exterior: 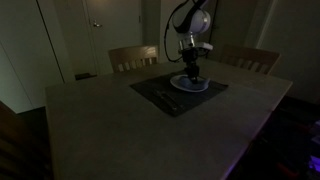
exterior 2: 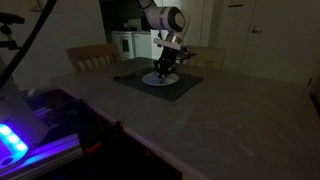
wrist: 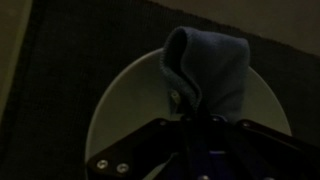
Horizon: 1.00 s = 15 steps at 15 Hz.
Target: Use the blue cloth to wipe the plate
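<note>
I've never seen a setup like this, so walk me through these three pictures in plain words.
The machine is a jointed robot arm ending in a two-finger gripper. Two pictures come from cameras standing off in the dim room, on different sides of the grey rectangular table; the third looks down from the arm's wrist. On the table lies a dark square placemat with a round white plate on it. The gripper is shut on a bunched blue cloth, held over the plate. Wooden chairs stand behind the table.

A dark placemat (exterior: 150, 88) is lying on the table (exterior: 110, 125), a wooden chair (exterior: 133, 57) is standing at its far edge, and a blue light (exterior 2: 12, 142) is glowing beside it.
</note>
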Each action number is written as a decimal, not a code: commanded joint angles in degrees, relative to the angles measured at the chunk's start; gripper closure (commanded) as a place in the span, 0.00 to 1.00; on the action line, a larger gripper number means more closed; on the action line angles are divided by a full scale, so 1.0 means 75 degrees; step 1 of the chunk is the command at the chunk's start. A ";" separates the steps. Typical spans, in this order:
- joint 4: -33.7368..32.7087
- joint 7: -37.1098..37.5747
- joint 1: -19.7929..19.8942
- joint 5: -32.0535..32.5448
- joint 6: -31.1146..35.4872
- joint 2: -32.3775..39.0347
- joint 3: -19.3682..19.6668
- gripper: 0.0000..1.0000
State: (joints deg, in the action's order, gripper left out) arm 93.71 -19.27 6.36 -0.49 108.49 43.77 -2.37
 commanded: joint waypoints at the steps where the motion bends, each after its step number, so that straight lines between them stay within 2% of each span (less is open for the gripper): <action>1: 0.0031 0.0931 -0.0378 0.0882 0.0075 0.0151 0.0611 0.98; 3: 0.0178 0.1581 -0.0532 0.1226 0.0627 0.0108 0.0812 0.98; 5: 0.0298 0.1966 -0.0501 0.1168 0.1088 0.0039 0.0797 0.98; 11: 0.0367 0.1506 0.0059 0.0129 0.1151 -0.0270 0.0405 0.98; 15: 0.0519 0.1271 0.0100 -0.0122 0.1420 -0.0537 0.0380 0.98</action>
State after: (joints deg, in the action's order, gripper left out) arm 94.82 -7.84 5.98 0.07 116.29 42.20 1.70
